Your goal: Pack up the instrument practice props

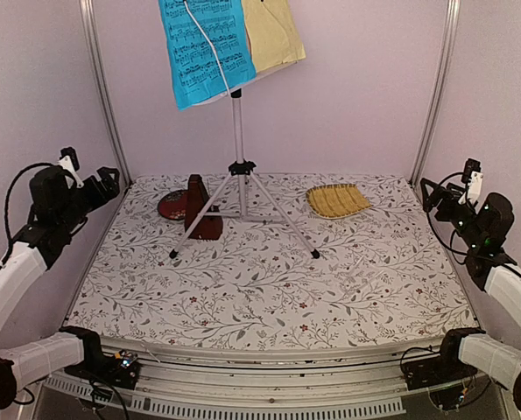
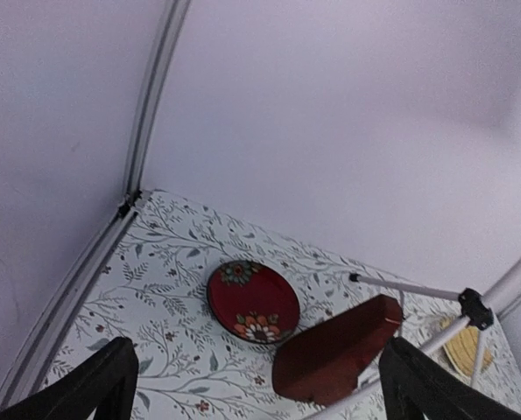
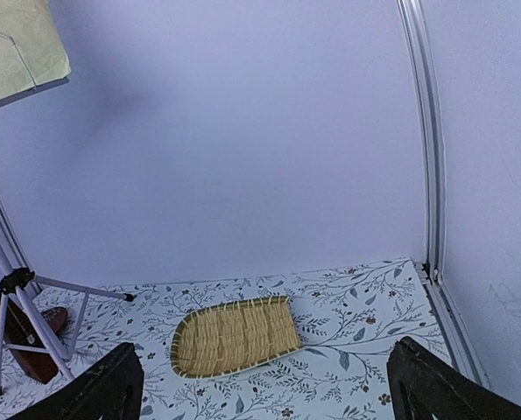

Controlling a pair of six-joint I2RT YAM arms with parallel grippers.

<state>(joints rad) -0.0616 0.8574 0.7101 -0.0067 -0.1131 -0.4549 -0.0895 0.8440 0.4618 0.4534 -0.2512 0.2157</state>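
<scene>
a: where's the stand?
b: music stand upright, back-centre of table. blue sheet + yellow sheet on its desk. metronome by one leg.
a: grippers?
b: left gripper & right gripper both spread wide, holding nothing.

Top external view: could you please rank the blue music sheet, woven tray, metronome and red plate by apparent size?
1. Blue music sheet, though nearer the camera.
2. Woven tray and metronome: too alike to rank.
3. Red plate, partly hidden.

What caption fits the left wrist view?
Open left pincer overlooking a red floral plate and a red-brown metronome.
</scene>
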